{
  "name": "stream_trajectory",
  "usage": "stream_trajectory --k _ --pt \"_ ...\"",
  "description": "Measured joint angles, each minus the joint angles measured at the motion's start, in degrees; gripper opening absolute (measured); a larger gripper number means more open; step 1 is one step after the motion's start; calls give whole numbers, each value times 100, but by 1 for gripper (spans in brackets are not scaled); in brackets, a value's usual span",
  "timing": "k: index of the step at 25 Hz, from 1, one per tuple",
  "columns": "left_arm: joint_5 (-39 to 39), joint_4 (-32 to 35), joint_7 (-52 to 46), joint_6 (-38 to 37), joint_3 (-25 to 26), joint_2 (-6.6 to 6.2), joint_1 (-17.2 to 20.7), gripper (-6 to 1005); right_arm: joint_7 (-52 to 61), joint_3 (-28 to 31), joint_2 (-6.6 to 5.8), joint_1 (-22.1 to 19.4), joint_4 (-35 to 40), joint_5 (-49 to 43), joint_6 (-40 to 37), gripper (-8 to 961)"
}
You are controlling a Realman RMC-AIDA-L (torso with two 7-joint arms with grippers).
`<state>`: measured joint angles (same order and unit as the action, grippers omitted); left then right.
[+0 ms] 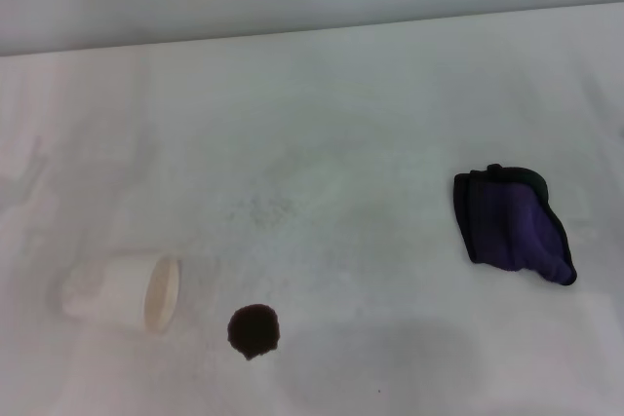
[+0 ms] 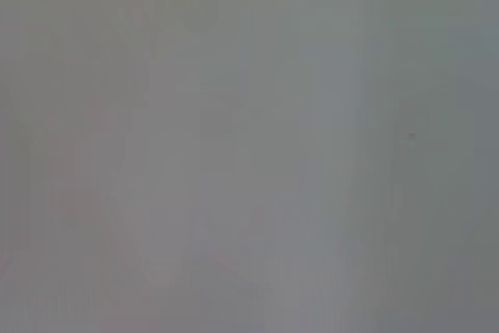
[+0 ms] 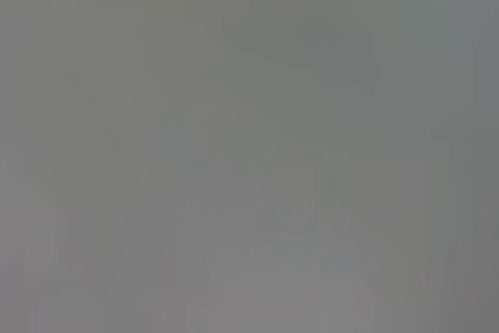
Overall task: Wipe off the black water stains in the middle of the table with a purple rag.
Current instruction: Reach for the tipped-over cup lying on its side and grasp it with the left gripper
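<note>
In the head view a small round blackish-brown blot, the black water stain (image 1: 253, 330), lies on the white table (image 1: 370, 124) near the front, left of centre. The purple rag (image 1: 513, 225), bunched and dark purple with black edging, lies flat on the table at the right, well apart from the stain. Neither gripper nor arm shows in the head view. Both wrist views show only a plain grey blur with nothing recognisable.
A white paper cup (image 1: 125, 292) lies tipped on its side to the left of the stain, its mouth facing the stain. Faint grey speckles (image 1: 261, 208) mark the table's middle. The table's back edge (image 1: 312, 34) runs across the top.
</note>
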<state>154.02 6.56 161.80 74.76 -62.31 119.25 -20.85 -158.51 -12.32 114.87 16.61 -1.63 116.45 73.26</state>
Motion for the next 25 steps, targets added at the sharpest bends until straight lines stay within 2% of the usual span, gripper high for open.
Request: stream_trajectory --k 21,25 --pt "23 -74 -51 335 -171 37 -7 891 11 -12 -9 -177 159 0 1 870" --pt "22 -75 -384 504 -186 13 15 891 26 -4 -9 -153 244 -1 -114 870"
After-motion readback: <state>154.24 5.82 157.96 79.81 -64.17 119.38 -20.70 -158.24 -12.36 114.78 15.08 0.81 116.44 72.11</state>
